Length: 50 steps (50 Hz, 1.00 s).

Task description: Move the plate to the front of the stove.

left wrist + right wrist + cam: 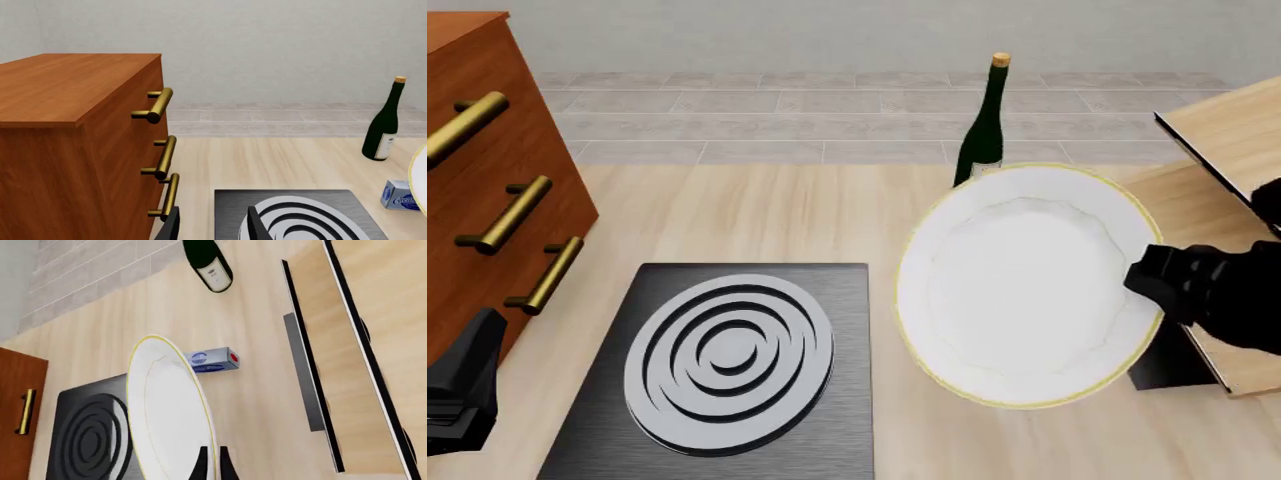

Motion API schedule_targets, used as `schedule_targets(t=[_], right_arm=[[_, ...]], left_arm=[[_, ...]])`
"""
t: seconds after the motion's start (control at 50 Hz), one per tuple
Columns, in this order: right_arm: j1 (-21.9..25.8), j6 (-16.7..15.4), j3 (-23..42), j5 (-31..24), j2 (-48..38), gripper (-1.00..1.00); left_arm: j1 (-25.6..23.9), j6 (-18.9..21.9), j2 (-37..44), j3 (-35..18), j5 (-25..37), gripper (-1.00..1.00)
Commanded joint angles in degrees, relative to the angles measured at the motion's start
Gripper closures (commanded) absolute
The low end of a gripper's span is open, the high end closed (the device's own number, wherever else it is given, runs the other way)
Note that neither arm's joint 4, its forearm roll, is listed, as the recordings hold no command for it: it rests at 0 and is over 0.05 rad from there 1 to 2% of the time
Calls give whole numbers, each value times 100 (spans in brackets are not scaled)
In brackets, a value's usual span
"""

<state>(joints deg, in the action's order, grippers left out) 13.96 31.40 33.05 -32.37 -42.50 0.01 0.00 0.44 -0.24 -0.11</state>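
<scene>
The large white plate [1028, 285] with a thin gold rim is lifted off the table and tilted, just right of the stove. My right gripper [1154, 280] is shut on its right rim. In the right wrist view the plate [170, 415] shows nearly edge-on, its rim pinched between the fingers [200, 467]. The black stove [727, 370] with silver-grey ring burner lies flat at lower centre-left. My left gripper [215, 227] hangs open and empty over the stove's [300, 215] near-left corner, close to the cabinet; in the front view it [461, 390] is at the far lower left.
A wooden cabinet [481, 170] with brass handles stands left of the stove. A dark green bottle [985, 125] stands behind the plate. A small blue box [212, 361] lies on the table under the plate. Wooden boards with a dark flat panel [1228, 140] occupy the right side.
</scene>
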Motion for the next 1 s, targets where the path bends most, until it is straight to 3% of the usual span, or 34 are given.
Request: schedule_targets(t=[0.02, 0.3, 0.6, 1.0], right_arm=[[318, 172, 565, 411, -427, 100], [641, 488, 557, 1364, -1173, 100], [1116, 738, 878, 1977, -1751, 100], [1307, 957, 1644, 2665, -2785, 100]], left_arm=[[-1, 0, 0, 0, 0, -100], [-1, 1, 2, 0, 0, -100], [1, 0, -1, 0, 0, -100], [1, 0, -1, 0, 0, -100]])
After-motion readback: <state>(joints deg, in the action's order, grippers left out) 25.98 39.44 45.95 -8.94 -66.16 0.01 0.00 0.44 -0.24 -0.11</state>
